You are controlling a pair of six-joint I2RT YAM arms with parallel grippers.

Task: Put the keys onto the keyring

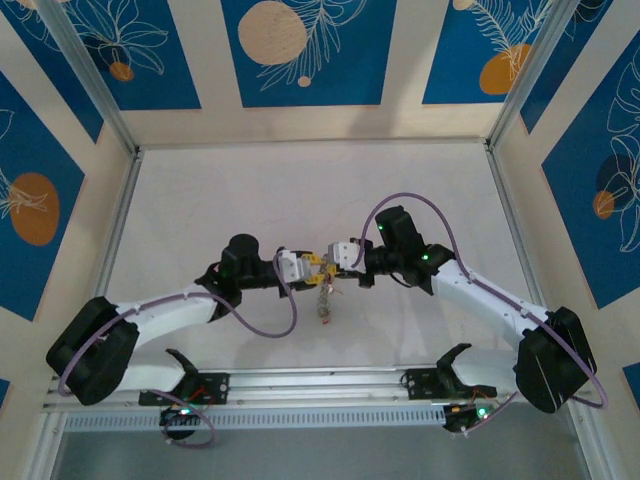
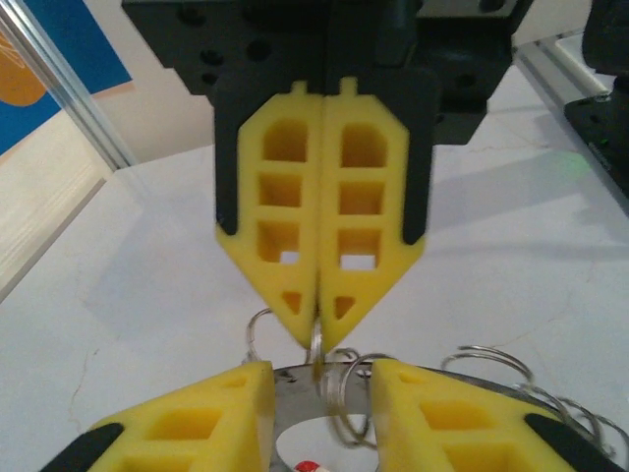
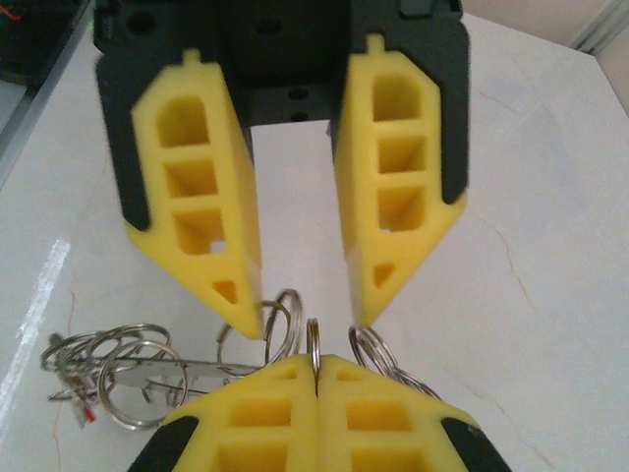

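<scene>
- in the top view i saw both arms reaching in over the white tabletop [image 1: 200, 200], with their pincers meeting tip to tip near its middle.
- the right pincer [image 3: 316, 366] was fully closed. its 2 yellow pads lay flat against each other and nipped a thin wire loop [image 3: 314, 337], which stood upright out of the tips.
- the left pincer [image 3: 307, 313] faced it head on and stood partway open, with 1 pad on each side of that loop.
- more wire loops [image 3: 278, 320] sat right against the left pincer's fingertips [image 3: 246, 313]. i could not tell whether the pads were pressing on any of them.
- through the left wrist camera, the keyring [image 2: 295, 380] showed as a grey metal band. it lay across the gap between the left pads, just below the right pincer's closed tips.
- a red head of 1 of the keys [image 2: 307, 466] peeped out at the bottom edge, under that band.
- through the right wrist camera, a bunch of rings [image 3: 108, 374] spread out to the left of the closed pads. a thin grey bar ran from the bunch toward the pincers.
- in the top view that bunch trailed from the meeting point toward the arm bases.
</scene>
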